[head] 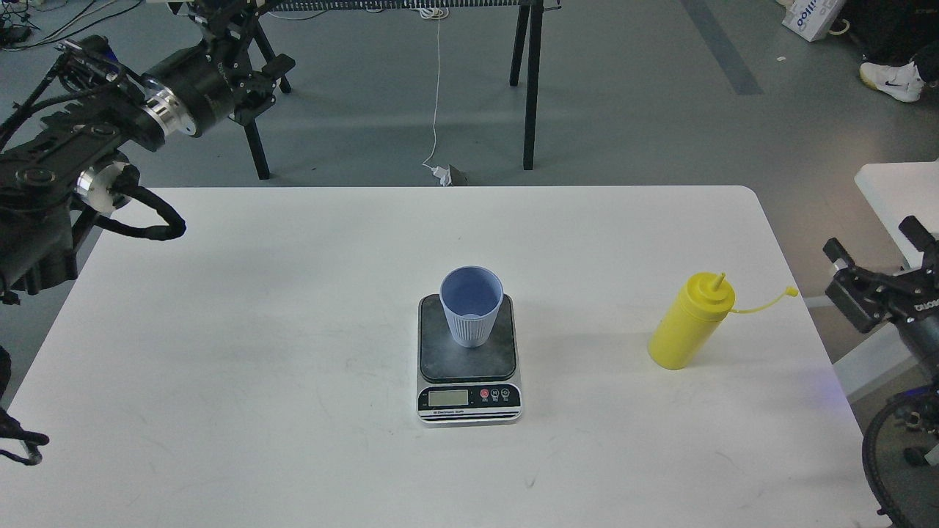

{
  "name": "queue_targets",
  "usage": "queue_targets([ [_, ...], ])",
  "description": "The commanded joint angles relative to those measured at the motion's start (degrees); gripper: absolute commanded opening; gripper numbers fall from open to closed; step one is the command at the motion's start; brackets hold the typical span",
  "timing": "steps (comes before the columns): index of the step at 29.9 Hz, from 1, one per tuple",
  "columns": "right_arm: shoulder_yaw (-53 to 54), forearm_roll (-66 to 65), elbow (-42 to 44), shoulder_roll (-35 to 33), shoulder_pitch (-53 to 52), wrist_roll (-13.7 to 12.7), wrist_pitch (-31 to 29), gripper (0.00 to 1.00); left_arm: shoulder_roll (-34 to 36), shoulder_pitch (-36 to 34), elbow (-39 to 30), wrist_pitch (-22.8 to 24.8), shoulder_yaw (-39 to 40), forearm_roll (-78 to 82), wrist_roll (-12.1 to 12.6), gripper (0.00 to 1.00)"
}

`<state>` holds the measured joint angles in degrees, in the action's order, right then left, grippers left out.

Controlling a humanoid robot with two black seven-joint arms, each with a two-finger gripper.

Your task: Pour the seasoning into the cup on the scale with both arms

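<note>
The light-blue cup (pixel 472 306) is standing upright on the dark plate of the scale (pixel 469 358), toward the plate's back edge, mouth open to the top. The scale is sitting near the middle of the white desk (pixel 220 352), w/ its silver-and-black front strip, LCD and round buttons facing the near edge. The yellow seasoning bottle (pixel 690 321) is standing on the desk well to the right of the scale, apart from it, leaning a bit in this view, cone nozzle uncovered & the thin tethered cap (pixel 789 292) sticking out to the right, just short of the desk edge. The left end effector (pixel 246 66) is hanging high at the upper left, beyond the desk's far edge & well apart from cup and bottle; it's dark and seen against black stand legs (pixel 257 150), but its fingers are parted wide. The right end effector (pixel 877 260) is hovering off the desk's right side, near the bottle but not touching it; its two black fingers are spreading wide, nothing btwn them. Behind the desk, a grey floor (pixel 623 110) is showing, w/ a white cable (pixel 437 95) running down it, and a white shoe (pixel 891 79) at the top right corner.
</note>
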<state>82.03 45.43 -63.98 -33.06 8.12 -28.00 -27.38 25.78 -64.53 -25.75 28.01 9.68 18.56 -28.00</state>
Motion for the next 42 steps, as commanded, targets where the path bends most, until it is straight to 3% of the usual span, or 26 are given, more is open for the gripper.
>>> queue_targets([
  [1,-5.11,-0.17,0.61,0.54,3.39,0.0,-0.62,1.0,0.14,0.89,0.0,-0.01,-0.01,-0.02,0.0,0.92],
  [11,-8.64,-7.19,12.82,10.72,-2.39,0.0,-0.62,1.0,0.23,2.04,-0.09,-0.01,-0.01,-0.02,0.0,0.92],
  [17,-8.73,-10.18,14.06,14.78,-4.68,0.0,-0.62,1.0,0.67,2.12,-0.09,-0.01,-0.01,-0.02,0.0,0.92],
  [42,-13.21,-12.91,20.83,18.21,-14.79,0.0,-0.62,1.0,0.76,4.15,-0.17,-0.01,-0.1,-0.02,0.0,0.92],
])
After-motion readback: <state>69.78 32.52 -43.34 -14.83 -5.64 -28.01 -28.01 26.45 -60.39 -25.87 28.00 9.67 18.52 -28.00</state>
